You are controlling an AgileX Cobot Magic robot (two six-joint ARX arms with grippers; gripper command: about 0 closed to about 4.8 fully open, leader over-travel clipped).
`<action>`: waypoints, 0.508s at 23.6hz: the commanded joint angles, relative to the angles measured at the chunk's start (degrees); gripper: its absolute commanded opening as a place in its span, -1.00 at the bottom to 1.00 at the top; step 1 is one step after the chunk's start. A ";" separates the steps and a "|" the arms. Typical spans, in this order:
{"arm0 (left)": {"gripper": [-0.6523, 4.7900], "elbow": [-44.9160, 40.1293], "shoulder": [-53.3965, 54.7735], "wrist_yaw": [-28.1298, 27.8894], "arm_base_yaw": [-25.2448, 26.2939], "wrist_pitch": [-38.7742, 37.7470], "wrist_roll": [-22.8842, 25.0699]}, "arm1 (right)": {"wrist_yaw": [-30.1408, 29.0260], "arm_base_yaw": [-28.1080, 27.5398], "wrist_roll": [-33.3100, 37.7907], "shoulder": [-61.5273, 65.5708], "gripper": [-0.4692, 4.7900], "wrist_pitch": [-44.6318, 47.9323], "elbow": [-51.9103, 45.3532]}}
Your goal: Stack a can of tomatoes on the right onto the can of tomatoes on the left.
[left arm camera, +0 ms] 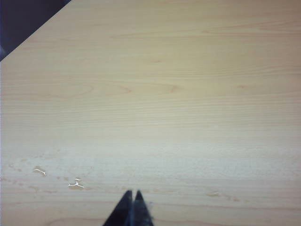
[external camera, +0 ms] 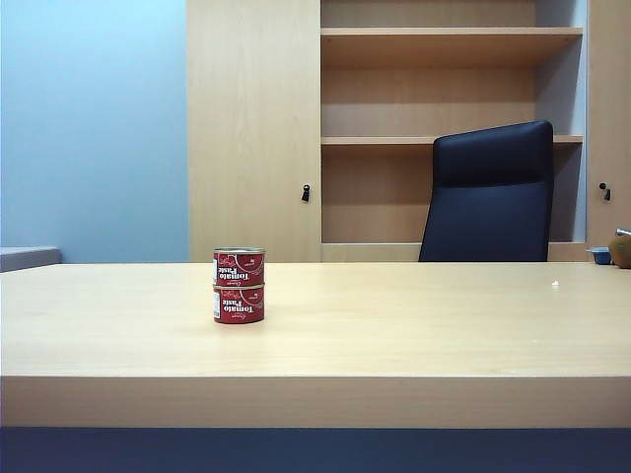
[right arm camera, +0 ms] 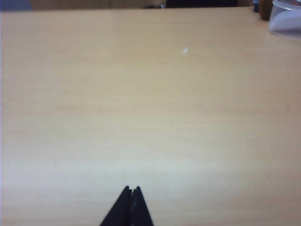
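Observation:
Two red tomato paste cans stand stacked on the wooden table [external camera: 394, 325], left of the middle in the exterior view. The upper can [external camera: 240, 266] rests squarely on the lower can [external camera: 239, 304]. Neither arm shows in the exterior view. My left gripper [left arm camera: 132, 193] is shut with nothing in it, its black tips together over bare tabletop. My right gripper [right arm camera: 131, 189] is shut as well and holds nothing, also over bare wood. No can appears in either wrist view.
A black office chair [external camera: 490, 192] stands behind the table, with wooden shelves behind it. Small objects sit at the table's far right edge [external camera: 616, 251]. A clear plastic container [right arm camera: 286, 19] shows in the right wrist view. White scuffs [left arm camera: 75, 183] mark the wood near the left gripper.

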 commanded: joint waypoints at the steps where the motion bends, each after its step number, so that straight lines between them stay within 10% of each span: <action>1: -0.78 0.15 -0.02 -0.17 0.02 0.24 0.15 | -2.08 -2.51 -1.22 -0.15 -0.85 0.46 -0.35; 12: -0.78 0.15 -0.02 -0.15 0.02 0.26 0.15 | -1.79 -3.50 -1.18 -0.15 -0.85 0.57 -0.33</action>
